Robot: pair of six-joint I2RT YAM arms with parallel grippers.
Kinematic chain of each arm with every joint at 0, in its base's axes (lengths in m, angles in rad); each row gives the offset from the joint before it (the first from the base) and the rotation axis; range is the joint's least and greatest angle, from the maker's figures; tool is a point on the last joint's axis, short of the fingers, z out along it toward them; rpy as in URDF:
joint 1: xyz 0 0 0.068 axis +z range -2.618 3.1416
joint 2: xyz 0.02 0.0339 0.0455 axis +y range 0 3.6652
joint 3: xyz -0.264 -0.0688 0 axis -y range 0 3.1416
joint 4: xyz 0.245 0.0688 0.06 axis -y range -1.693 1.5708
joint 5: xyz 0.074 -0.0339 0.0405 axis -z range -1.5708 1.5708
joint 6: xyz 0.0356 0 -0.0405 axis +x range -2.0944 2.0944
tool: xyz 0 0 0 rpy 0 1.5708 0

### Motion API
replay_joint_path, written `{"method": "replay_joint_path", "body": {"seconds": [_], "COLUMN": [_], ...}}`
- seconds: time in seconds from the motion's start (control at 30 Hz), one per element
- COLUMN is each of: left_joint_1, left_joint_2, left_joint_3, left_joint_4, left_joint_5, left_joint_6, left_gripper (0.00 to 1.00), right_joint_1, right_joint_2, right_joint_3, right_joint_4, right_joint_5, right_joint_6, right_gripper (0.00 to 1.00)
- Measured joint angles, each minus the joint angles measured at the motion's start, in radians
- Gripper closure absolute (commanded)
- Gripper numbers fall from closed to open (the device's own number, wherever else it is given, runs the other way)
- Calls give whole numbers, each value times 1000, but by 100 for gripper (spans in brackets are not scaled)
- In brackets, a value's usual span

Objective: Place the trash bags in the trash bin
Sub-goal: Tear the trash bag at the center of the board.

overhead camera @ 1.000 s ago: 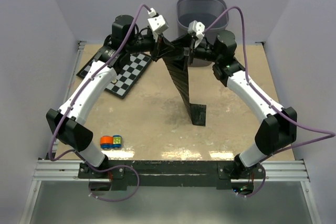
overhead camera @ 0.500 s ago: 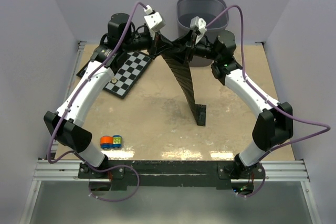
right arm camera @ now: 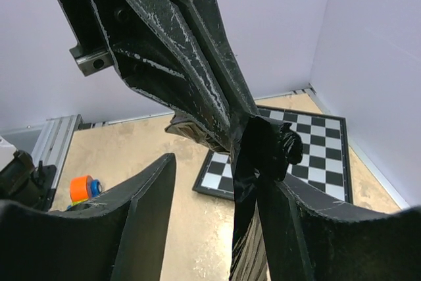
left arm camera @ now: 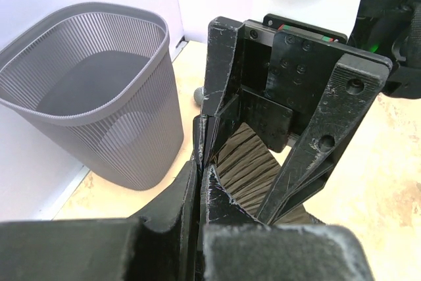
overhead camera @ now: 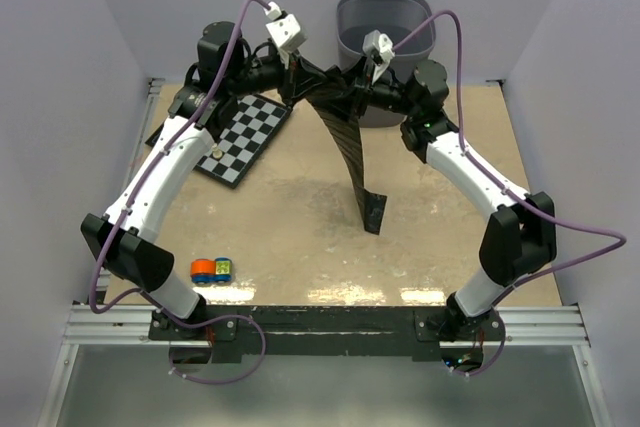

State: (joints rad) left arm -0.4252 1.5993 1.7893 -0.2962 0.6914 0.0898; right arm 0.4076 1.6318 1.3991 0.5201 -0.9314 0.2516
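Observation:
The trash bag (overhead camera: 345,137) is a long folded black strip hanging from between my two grippers, its lower end reaching the table. My left gripper (overhead camera: 296,75) is shut on its top edge; in the left wrist view (left arm camera: 199,162) the jaws are pressed together on the bag (left arm camera: 247,162). My right gripper (overhead camera: 358,87) is open next to it; in the right wrist view (right arm camera: 223,172) the bunched bag (right arm camera: 260,149) rests against one finger. The grey mesh trash bin (overhead camera: 352,9) stands just behind both grippers and shows in the left wrist view (left arm camera: 39,106).
A checkered board (overhead camera: 235,132) lies at the back left under my left arm, also in the right wrist view (right arm camera: 316,156). A small orange and blue object (overhead camera: 212,268) sits near the front left. Purple walls close in the sides and back.
The left gripper has risen and shifted toward the back and leftward. The bag's lower end has been drawn up and slightly back along the table.

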Motion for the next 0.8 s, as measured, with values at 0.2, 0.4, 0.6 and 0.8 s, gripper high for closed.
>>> {"method": "replay_joint_path", "body": {"seconds": [0.2,0.4,0.6,0.8], "left_joint_1": [6,19,37,37], "left_joint_2": [0,0,1,13], "left_joint_3": [0,0,0,0], "left_joint_4": [3,4,7,6], "left_joint_5": [3,3,-3,16], "left_joint_6": [-11,-21,-31,-66], "left_gripper": [100,100,100,100], "right_joint_1": [0,0,-2,-17], "right_joint_2": [17,47,52,52], "right_joint_3": [0,-1,-15,-48], "right_joint_4": [68,150,193,288], "right_joint_5": [16,-7,-52,-100], "right_joint_6": [56,129,164,240], "right_gripper": [66,98,100,100]}}
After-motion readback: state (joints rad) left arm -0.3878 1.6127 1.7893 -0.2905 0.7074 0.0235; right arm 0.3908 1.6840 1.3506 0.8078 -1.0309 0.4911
